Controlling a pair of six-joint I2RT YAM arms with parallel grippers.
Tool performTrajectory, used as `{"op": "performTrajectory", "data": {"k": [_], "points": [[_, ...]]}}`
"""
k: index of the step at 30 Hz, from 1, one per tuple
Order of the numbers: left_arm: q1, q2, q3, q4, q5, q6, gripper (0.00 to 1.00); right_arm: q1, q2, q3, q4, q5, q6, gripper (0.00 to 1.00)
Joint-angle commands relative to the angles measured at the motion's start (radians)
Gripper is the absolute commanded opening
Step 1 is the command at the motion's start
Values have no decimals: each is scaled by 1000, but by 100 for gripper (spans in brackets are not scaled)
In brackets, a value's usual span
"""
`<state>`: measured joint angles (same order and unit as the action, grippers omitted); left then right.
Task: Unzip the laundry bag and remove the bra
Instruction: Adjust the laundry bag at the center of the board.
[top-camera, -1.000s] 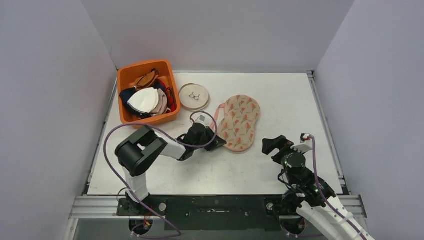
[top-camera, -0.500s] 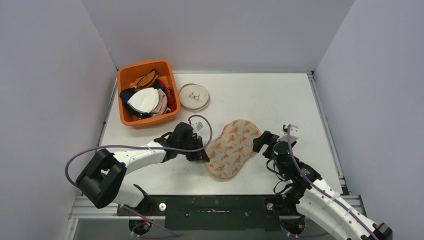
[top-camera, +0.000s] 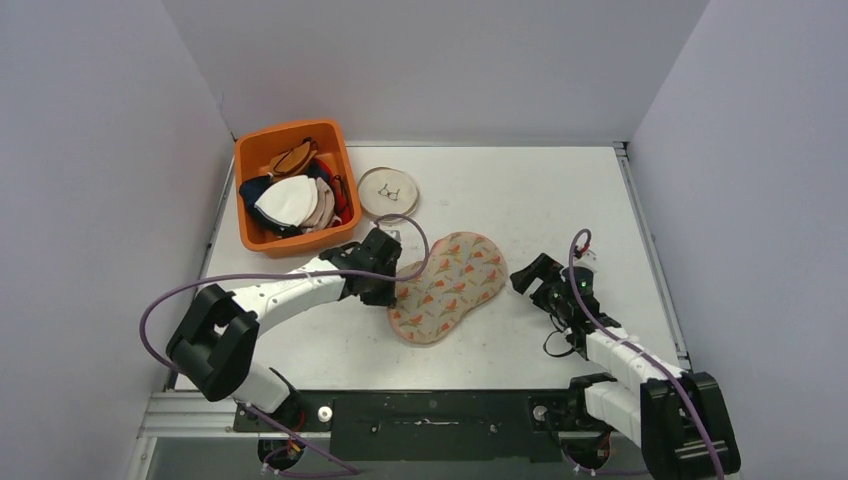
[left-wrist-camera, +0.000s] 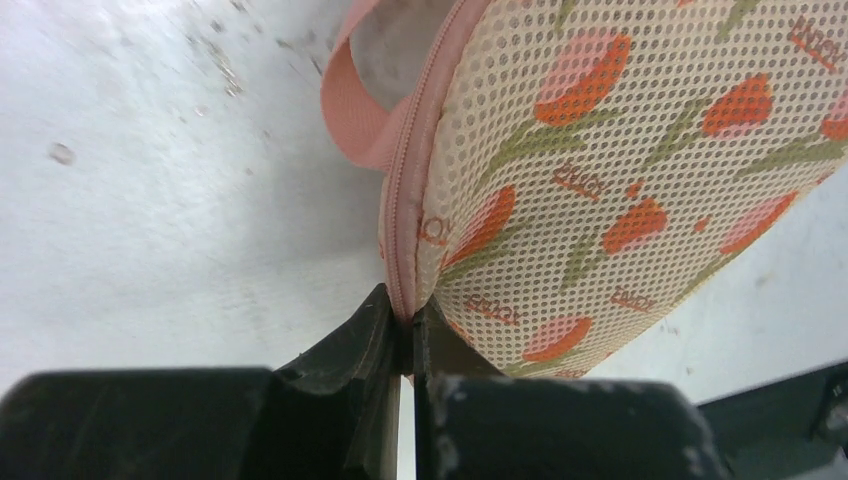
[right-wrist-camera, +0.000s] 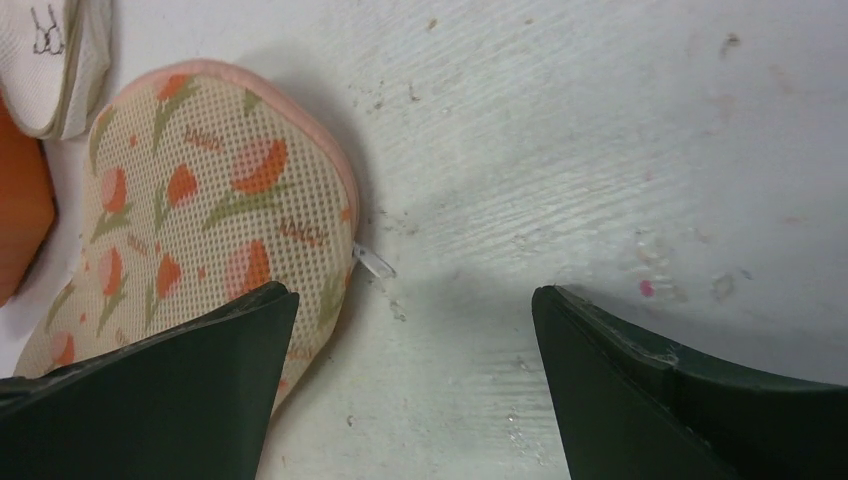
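bag move: the laundry bag (top-camera: 447, 285) got dragged toward the near-left. A second ago it sat further back next to the round dish (top-camera: 388, 193); now it lies slanted mid-bench (top-camera: 560, 190).
left arm: swung around with it, and it's now stretched out low across the bench in front of the orange bin (top-camera: 247, 160).
right arm: came in toward the bag's right end and dropped low.
left gripper (left-wrist-camera: 408, 325): jaws pinched together on the bag's pink zip edge, just below the pink loop (left-wrist-camera: 352, 105).
right gripper (right-wrist-camera: 410, 300): jaws wide apart, holding nothing, hanging over bare bench just right of the bag; the zip pull (right-wrist-camera: 372, 263) sits between them.
zip: looks shut along the edge I can see.
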<state>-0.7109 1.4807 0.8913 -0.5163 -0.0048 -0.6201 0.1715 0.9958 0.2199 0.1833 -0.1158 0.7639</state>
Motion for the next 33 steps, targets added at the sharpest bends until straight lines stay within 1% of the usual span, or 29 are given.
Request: {"op": "performTrajectory", "data": {"k": [1,4,8,11,12,14,15,16,19,20,21,22,23,24,26,28,29,30,31,33], "points": [[5,62,127,-31,-174,45,0,-12,97,22,252,-115,16,91],[10,182,261,-86,-214,100,0,-26,138,27,278,-125,20,91],[11,325,430,-183,-263,161,0,-33,147,26,302,-106,43,92],[9,358,484,-210,-267,169,0,-38,125,27,297,-72,59,93],[7,349,480,-206,-265,169,5,-39,102,27,281,-60,57,93],[5,312,455,-192,-268,159,31,-40,36,22,231,-18,49,93],[4,286,442,-188,-268,150,47,-40,0,20,206,-5,42,94],[3,255,425,-180,-268,138,57,-40,-32,19,180,3,36,94],[-2,139,356,-151,-266,79,77,-41,-114,21,101,9,31,94],[-4,94,322,-130,-250,53,82,-41,-139,21,76,7,29,95],[-6,28,283,-104,-231,17,85,-40,-163,21,52,3,30,95],[-10,-19,241,-65,-212,-33,94,-40,-200,20,22,1,31,95],[-16,-77,187,-33,-199,-89,97,-40,-219,19,2,-1,34,95],[-27,-137,125,47,-166,-151,98,-40,-260,16,-18,-4,40,95],[-70,-247,-29,233,-148,-302,96,-39,-319,12,-53,-7,46,95],[-128,-329,-169,385,-193,-482,96,-38,-365,14,-88,-10,49,95],[-162,-354,-241,447,-233,-600,96,-37,-377,19,-103,-13,49,95],[-194,-369,-287,493,-282,-677,96,-33,-382,27,-118,-15,47,95],[-216,-375,-325,558,-326,-734,96,-30,-382,35,-128,-17,43,95],[-239,-365,-372,615,-397,-830,96,-24,-386,44,-142,-20,41,95]]}}
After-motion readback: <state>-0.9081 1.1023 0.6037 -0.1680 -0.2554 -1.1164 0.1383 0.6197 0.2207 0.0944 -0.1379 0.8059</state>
